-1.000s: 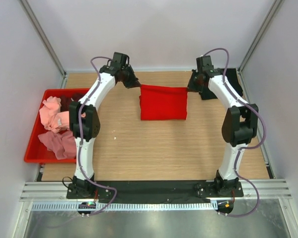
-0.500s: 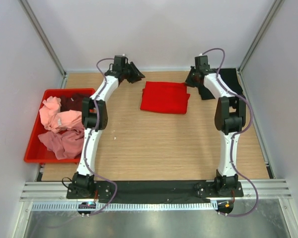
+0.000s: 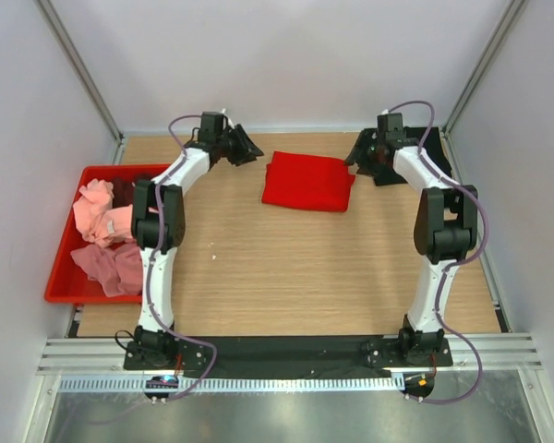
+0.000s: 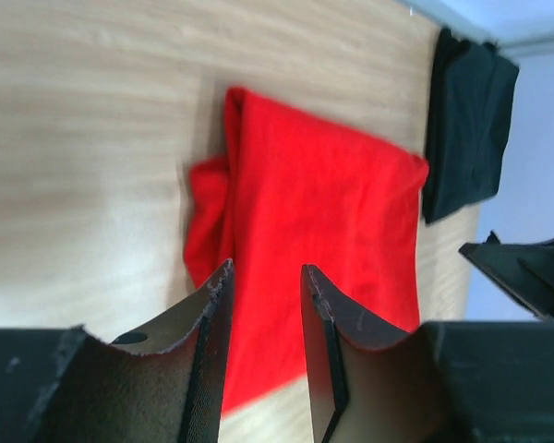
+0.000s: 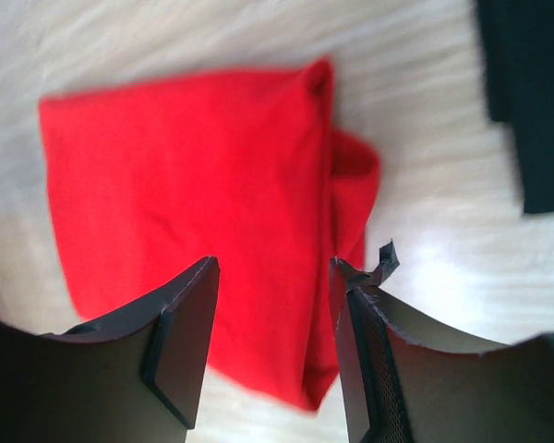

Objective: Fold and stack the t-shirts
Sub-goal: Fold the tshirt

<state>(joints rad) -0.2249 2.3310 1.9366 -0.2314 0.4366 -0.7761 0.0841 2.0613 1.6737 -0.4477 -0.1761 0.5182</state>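
Observation:
A bright red t-shirt [image 3: 307, 182] lies folded flat on the wooden table near its back edge. My left gripper [image 3: 246, 148] hovers just off the shirt's left side. In the left wrist view this gripper [image 4: 266, 277] is open with nothing between its fingers and the red t-shirt [image 4: 323, 221] below. My right gripper [image 3: 360, 157] stands off the shirt's right side. Its wrist view shows it [image 5: 272, 272] open and empty over the red t-shirt [image 5: 185, 175]. A black t-shirt [image 3: 440, 152] lies at the back right, partly hidden by the right arm.
A red plastic crate [image 3: 60, 272] at the table's left edge holds crumpled light pink [image 3: 97, 210], dusty rose [image 3: 111, 263] and dark maroon [image 3: 129, 189] t-shirts. White walls and metal posts close in the back and sides.
Both grippers have opened and let go of the red t-shirt's back corners, then drawn away outward. The shirt has settled into a shorter folded rectangle.

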